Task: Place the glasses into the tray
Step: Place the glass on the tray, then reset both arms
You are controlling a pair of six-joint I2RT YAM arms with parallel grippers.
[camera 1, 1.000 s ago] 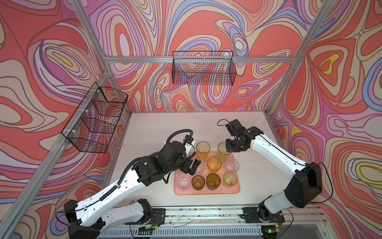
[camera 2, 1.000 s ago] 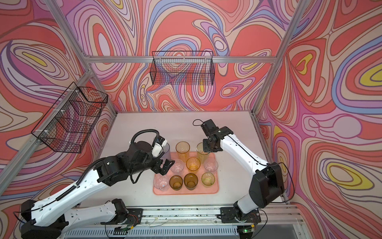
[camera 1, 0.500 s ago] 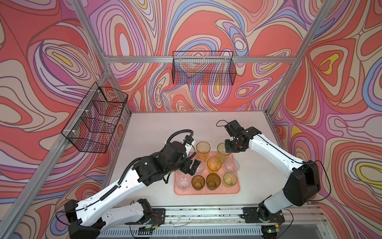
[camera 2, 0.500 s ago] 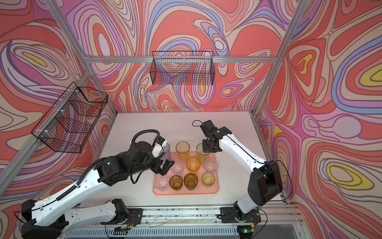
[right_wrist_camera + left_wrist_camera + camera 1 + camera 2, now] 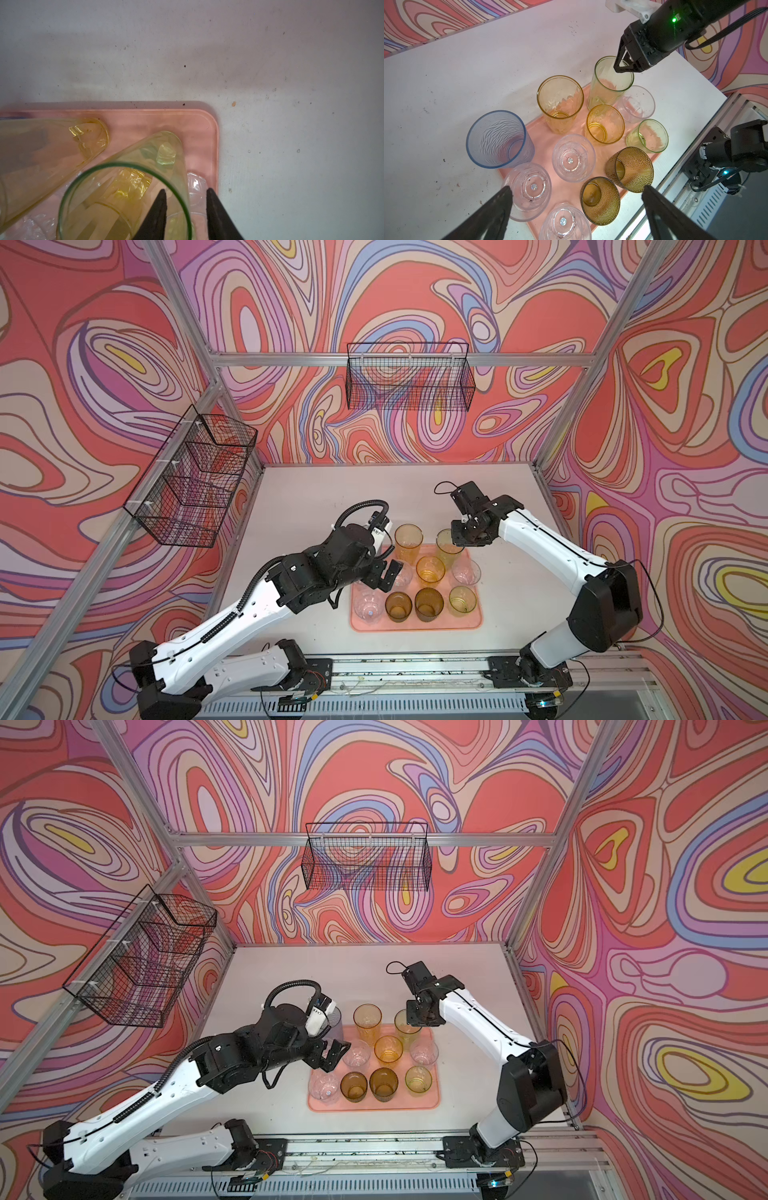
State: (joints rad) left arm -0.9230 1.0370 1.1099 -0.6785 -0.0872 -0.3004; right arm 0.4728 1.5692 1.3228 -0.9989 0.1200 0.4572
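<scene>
Two wire baskets [image 5: 409,377] hang on the walls, well above the desk [image 5: 332,489], where the pink tray [image 5: 415,625] is crowded with glasses. A tall amber glass [image 5: 408,539], a short amber one [image 5: 430,570] and a short clear one [image 5: 465,571] press close around the tall green glass [image 5: 446,549] at its far right corner. The right hand [image 5: 186,193] sits over that green glass, fingers parted, one inside the rim and one outside, not pinching it. The left hand [image 5: 576,188] hovers spread wide above the clear glasses [image 5: 529,187] at the near left, with the blue-grey glass [image 5: 498,137] by the far left corner.
</scene>
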